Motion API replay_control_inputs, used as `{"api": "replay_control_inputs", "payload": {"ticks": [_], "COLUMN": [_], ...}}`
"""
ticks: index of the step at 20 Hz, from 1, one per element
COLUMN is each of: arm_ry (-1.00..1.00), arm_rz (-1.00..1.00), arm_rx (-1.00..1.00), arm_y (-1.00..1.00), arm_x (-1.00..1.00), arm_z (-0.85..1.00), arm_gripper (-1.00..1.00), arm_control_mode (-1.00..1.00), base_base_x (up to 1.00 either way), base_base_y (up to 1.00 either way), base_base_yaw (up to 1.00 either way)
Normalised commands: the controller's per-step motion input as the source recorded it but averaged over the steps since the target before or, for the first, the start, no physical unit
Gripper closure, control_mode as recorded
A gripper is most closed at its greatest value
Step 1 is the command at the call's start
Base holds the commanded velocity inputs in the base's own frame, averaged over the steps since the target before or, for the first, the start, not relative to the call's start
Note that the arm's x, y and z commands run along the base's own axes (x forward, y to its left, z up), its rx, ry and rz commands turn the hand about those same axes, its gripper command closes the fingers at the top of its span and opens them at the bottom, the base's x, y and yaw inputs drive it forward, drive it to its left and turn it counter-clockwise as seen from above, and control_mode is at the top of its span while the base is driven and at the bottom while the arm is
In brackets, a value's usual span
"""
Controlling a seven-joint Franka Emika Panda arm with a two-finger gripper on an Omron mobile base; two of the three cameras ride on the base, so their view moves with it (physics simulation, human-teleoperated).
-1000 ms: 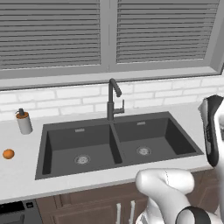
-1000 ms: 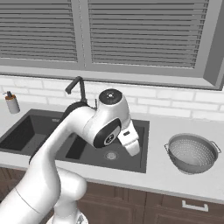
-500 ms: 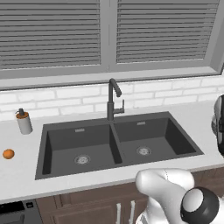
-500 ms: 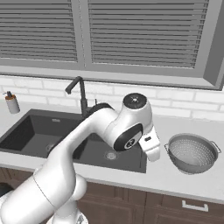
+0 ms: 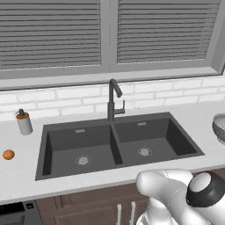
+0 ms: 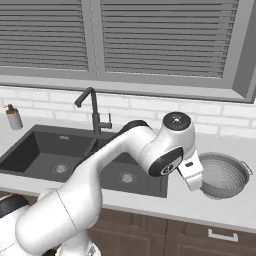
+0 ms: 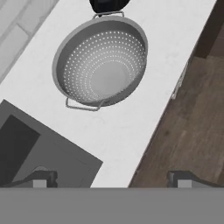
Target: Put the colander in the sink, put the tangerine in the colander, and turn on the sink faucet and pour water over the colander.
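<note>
Fingertips of the gripper rise at the bottom edge of the hand view, set far apart with nothing between them: the fingers are released and hold nothing.

Ahead of the left fingertip in the hand view, a corner of the sink shows as a dark basin set into the white counter. Ahead of the fingertips, and apart from them, the colander stands upright on the counter with its open side up. It is empty. One wire handle points toward the fingers; the other points away, next to a dark object cut off by the frame edge. Right of the right fingertip, the counter edge drops to a wood floor.

From the right base view, the hand hangs over the counter just beside the colander rim, between the sink's right basin and the colander; whether it touches the rim cannot be told.

From the left base view, the tangerine lies on the counter at the far left, well apart from the fingers, with a soap dispenser behind it. The sink faucet stands behind the divider of the sink, and both basins are empty.
</note>
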Motion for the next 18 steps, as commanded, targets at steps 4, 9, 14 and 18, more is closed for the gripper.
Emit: {"api": "replay_control_inputs", "payload": {"ticks": [4, 9, 14, 18], "arm_ry": [0.00, 0.01, 0.04, 0.05], "arm_rz": [-0.03, -0.03, -0.02, 0.00], "arm_rx": [0.00, 0.03, 0.06, 0.11], "arm_y": [-0.56, -0.62, -0.54, -0.39], "arm_x": [0.02, 0.17, 0.25, 0.39], "arm_z": [-0.41, -0.38, -0.26, -0.07], "arm_gripper": [-1.00, -1.00, -1.00, -1.00], "arm_control_mode": [-1.00, -1.00, -1.00, -1.00], "base_base_x": [0.00, 0.00, 0.00, 0.00], "base_base_y": [0.00, 0.00, 0.00, 0.00], "base_base_yaw": [0.00, 0.00, 0.00, 0.00]}}
